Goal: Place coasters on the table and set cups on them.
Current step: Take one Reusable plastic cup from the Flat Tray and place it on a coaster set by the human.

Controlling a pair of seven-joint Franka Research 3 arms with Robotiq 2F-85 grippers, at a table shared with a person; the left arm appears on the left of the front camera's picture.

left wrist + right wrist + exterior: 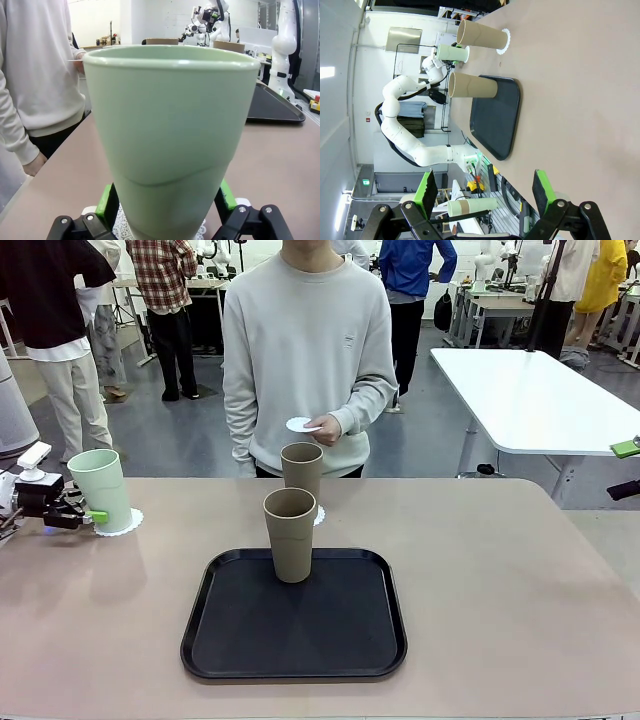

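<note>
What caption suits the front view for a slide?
Left gripper open around the mint cup on its coaster; far brown cup on a second coaster, near brown cup on the tray.

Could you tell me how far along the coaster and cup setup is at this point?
Done: the mint cup stands on a coaster, and the far brown cup on a second coaster. In hand: the left gripper straddles the mint cup, jaws open; the person's hand holds the third coaster. Left: the near brown cup sits on the tray.

Bright, even overhead light; only faint, soft shadows on the beige matte tabletop [500, 580]; wide-angle wrist views bend at edges.
</note>
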